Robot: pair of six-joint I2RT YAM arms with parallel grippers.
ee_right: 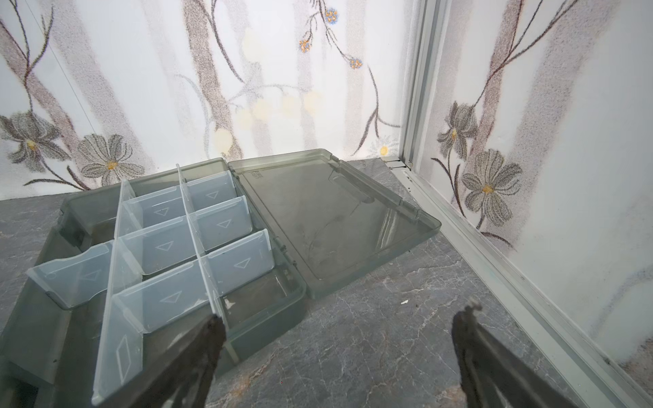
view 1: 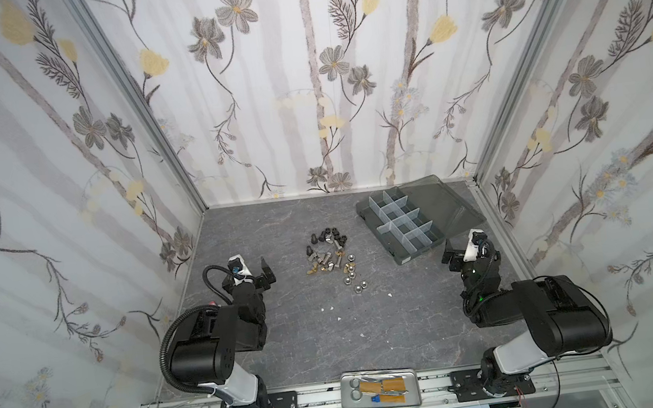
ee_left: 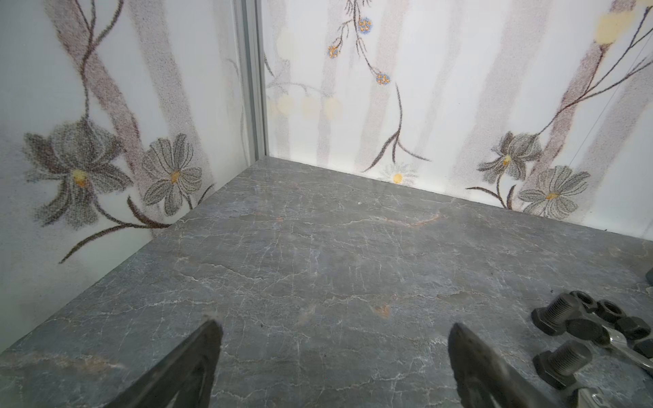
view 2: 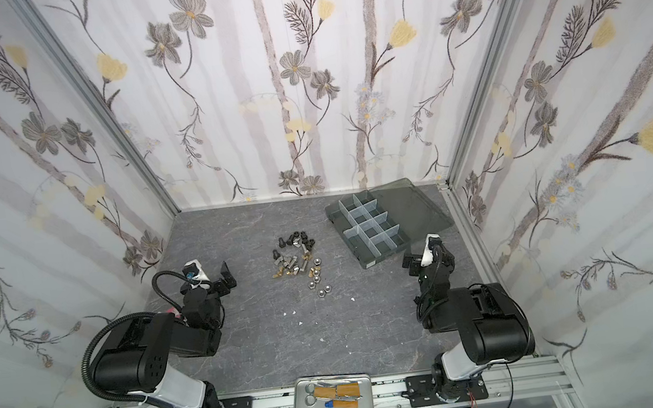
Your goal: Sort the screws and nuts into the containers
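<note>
The left gripper (ee_left: 334, 326) hangs low over bare tabletop, jaws spread wide and holding nothing. The right gripper (ee_right: 339, 318) is likewise released, one finger in front of the near corner of the organizer box (ee_right: 265, 325). Beneath both lies a dark grey marble-patterned table (view 1: 393, 323), walled on three sides by white floral panels (view 1: 301, 69) set in aluminium posts (view 1: 140, 105). The screws and nuts (view 1: 329, 257) lie in a loose heap near the table's middle, between the arms. Black bolts lie farthest, silver bolts and brass-coloured pieces in the middle, and rounded silver nuts trail nearest. The containers (view 1: 400, 224), cells with pale dividers, sit at the far right, with the smoky lid (view 1: 448, 203) flat open beside them. The left wrist view shows only a few black bolts (ee_left: 562, 318) and nuts and parts of silver bolts, cut off at the frame's edge, and the right wrist view crops the box's near end.
</note>
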